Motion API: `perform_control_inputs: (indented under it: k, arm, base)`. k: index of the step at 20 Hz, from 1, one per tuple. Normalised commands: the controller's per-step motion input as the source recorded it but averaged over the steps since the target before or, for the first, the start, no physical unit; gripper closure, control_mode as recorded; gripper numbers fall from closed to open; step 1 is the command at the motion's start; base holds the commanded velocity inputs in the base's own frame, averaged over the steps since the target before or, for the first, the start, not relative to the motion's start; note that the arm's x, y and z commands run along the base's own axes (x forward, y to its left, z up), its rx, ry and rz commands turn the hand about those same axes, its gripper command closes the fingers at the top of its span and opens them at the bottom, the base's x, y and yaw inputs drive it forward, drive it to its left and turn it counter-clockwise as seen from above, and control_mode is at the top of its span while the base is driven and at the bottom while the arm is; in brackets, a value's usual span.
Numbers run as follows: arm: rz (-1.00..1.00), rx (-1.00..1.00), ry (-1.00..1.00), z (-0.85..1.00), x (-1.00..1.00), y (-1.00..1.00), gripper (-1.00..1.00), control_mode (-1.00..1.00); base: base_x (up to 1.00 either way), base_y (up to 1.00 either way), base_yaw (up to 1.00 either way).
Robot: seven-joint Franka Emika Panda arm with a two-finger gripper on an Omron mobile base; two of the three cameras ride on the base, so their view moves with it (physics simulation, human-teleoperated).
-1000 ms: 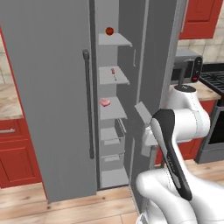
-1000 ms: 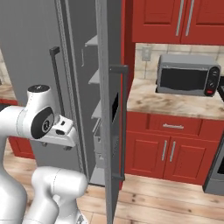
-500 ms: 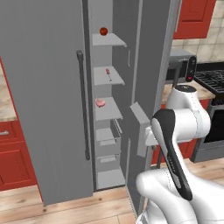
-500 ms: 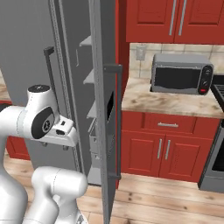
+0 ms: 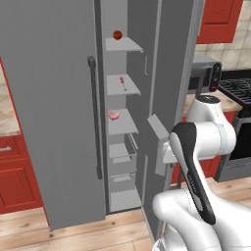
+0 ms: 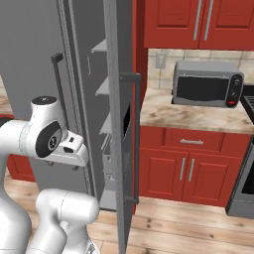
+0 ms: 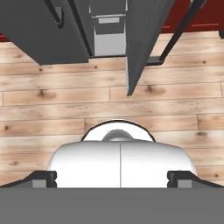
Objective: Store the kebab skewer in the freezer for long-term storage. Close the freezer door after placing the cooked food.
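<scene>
Hand view: the claw (image 7: 112,179), spread wide and carrying nothing, points down at the wooden floor (image 7: 52,109). Kebab skewer (image 5: 122,82) already lies on a freezer (image 5: 122,122) shelf; freezer door (image 6: 121,129) stands ajar, awaiting closure.

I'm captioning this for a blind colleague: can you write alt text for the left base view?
The freezer door stands open on the freezer, whose shelves hold the kebab skewer, a round red fruit above and a flat pink piece below. The white arm rises at lower right.
</scene>
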Motion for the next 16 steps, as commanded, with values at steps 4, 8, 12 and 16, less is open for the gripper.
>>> perform_control_inputs:
  k: [4, 8, 12, 16]
  arm:
    - [0.00, 0.00, 0.00, 0.00, 0.00, 0.00, -1.00, 1.00]
    - [0.00, 0.00, 0.00, 0.00, 0.00, 0.00, -1.00, 1.00]
    - [0.00, 0.00, 0.00, 0.00, 0.00, 0.00, -1.00, 1.00]
    - [0.00, 0.00, 0.00, 0.00, 0.00, 0.00, -1.00, 1.00]
  base:
    - [0.14, 0.33, 0.00]
    - [0.18, 0.39, -0.01]
    - [0.10, 0.21, 0.00]
    - [0.05, 0.00, 0.00]
